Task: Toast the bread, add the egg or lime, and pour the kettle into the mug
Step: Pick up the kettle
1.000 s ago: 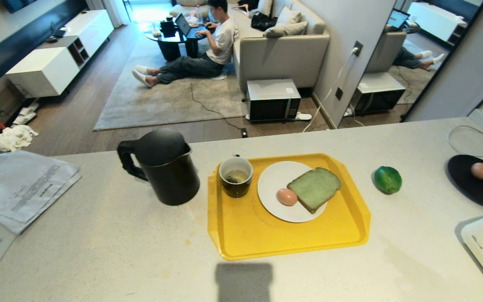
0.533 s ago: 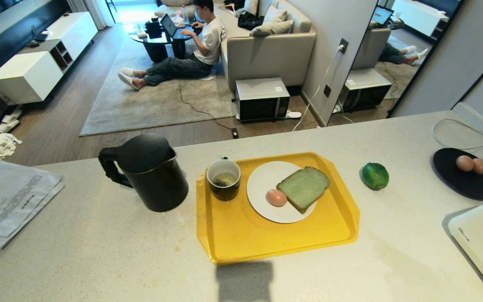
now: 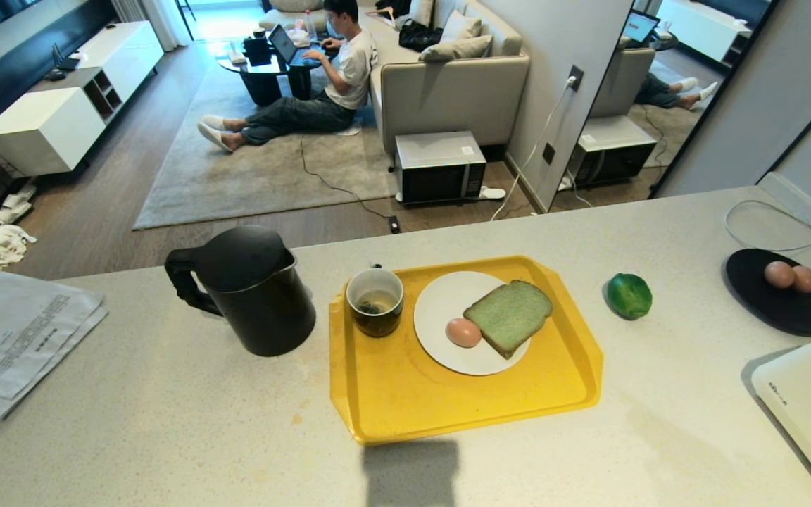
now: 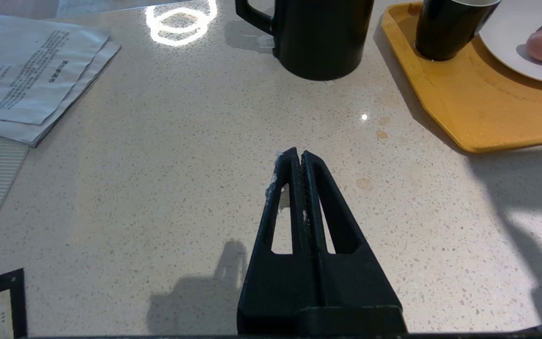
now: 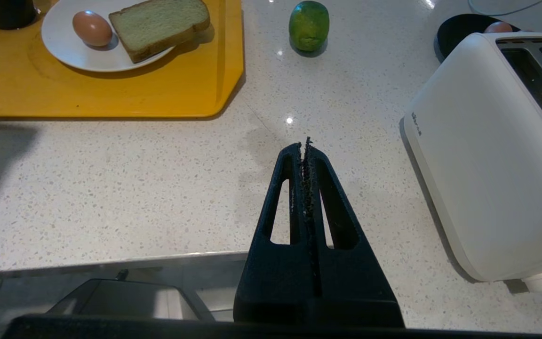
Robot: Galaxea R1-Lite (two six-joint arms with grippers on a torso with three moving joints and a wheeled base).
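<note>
The pale green bread [image 3: 508,317] [image 5: 160,25] and the pinkish egg [image 3: 462,332] [image 5: 92,28] lie on a white plate [image 3: 448,304] on a yellow tray [image 3: 448,401]. The dark mug [image 3: 375,302] stands at the tray's far left corner. Left of the tray stands the black kettle [image 3: 247,289] [image 4: 320,37]. The lime [image 3: 629,296] [image 5: 308,25] rests on the counter right of the tray. My left gripper [image 4: 300,155] is shut and empty over bare counter near the kettle. Shut and empty too, my right gripper [image 5: 305,147] hangs at the counter's near edge beside the toaster. Neither arm shows in the head view.
A white toaster [image 3: 810,401] [image 5: 492,155] sits at the near right. A black plate [image 3: 782,310] with two brown eggs [image 3: 791,276] is at the far right. Papers [image 3: 18,338] [image 4: 31,70] lie at the left. Beyond the counter a person [image 3: 321,77] sits on the floor.
The whole head view shifted in the first half second, so the camera moved; since then it is still. Nothing on the counter moved.
</note>
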